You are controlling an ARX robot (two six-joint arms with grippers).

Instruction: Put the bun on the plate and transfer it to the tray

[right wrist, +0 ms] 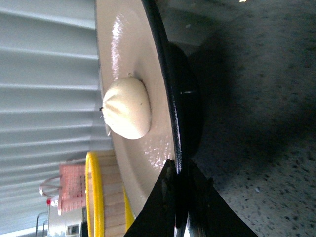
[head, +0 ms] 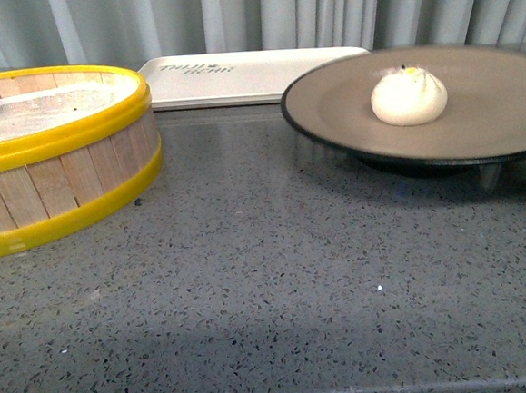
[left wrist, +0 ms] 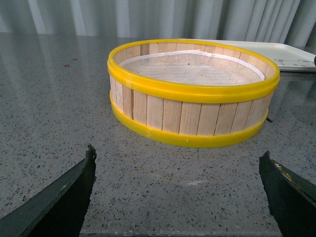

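Grey speckled stone forms the desk (head: 270, 287), backed by a pale pleated curtain (head: 321, 10). The small round white steamed bun with a pleated top and a yellow dot (head: 409, 96) sits near the middle of the wide shallow round plate, tan-brown inside with a black rim and black foot (head: 331, 132), on the right of the front view. The right end effector (right wrist: 180, 173) is clamped on the plate's black rim, one finger above it and one below. Whether the foot rests on the desk or hangs just over it cannot be told.

The flat rectangular cream-white plastic tray with rounded corners (head: 254, 79) lies behind, at the far edge of the desk; the plate's rim overlaps its right corner in the front view. The round wooden steamer basket with yellow rims (head: 62, 185) stands on the left, with no bun inside it. The left end effector (left wrist: 177, 154) hangs near the basket, its dark fingers (left wrist: 74, 192) spread wide apart with nothing between them.
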